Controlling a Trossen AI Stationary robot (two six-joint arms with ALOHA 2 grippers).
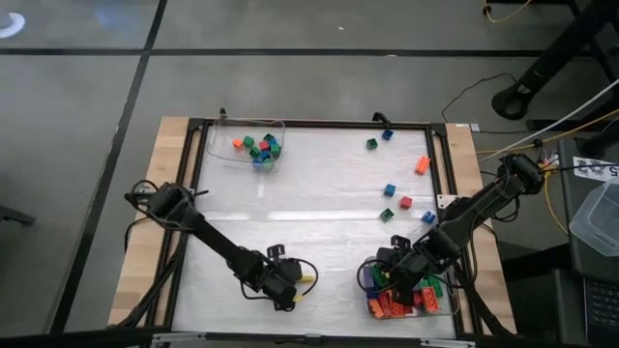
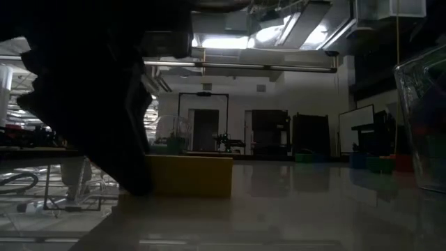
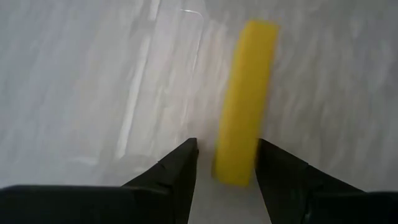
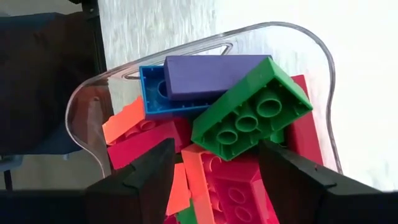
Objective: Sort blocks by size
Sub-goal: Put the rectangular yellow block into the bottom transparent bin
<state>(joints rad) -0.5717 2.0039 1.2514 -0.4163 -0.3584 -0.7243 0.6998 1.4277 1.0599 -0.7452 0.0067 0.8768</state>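
Observation:
A long yellow block [image 1: 306,280] lies flat on the white table near its front edge, left of centre; it also shows in the low view [image 2: 191,176]. My left gripper [image 3: 226,143] is open, slanting down, with a finger on either side of the block's near end [image 3: 235,171]. My right gripper [image 4: 216,146] hangs open, nothing between its fingers, over a clear tray [image 4: 87,99] at the front right. That tray holds long blocks: purple [image 4: 214,74], green [image 4: 252,118], blue, red, orange. Small cube blocks [image 1: 261,147] lie in a second clear tray [image 1: 221,145] at the far left. My left gripper has the yellow block's near end between its open fingers. One finger [image 3: 277,171] stands close against the block's long side, and a gap shows on the other side. Whether that finger touches the block I cannot tell. The block lies flat on the table.
Several loose blocks lie on the table's right half: green [image 1: 371,143], blue [image 1: 387,134], orange [image 1: 423,164], blue [image 1: 390,189], red [image 1: 405,202], green [image 1: 387,215]. A black frame [image 1: 309,124] edges the table. The front-right tray's wall [image 2: 421,125] rises at the low view's right.

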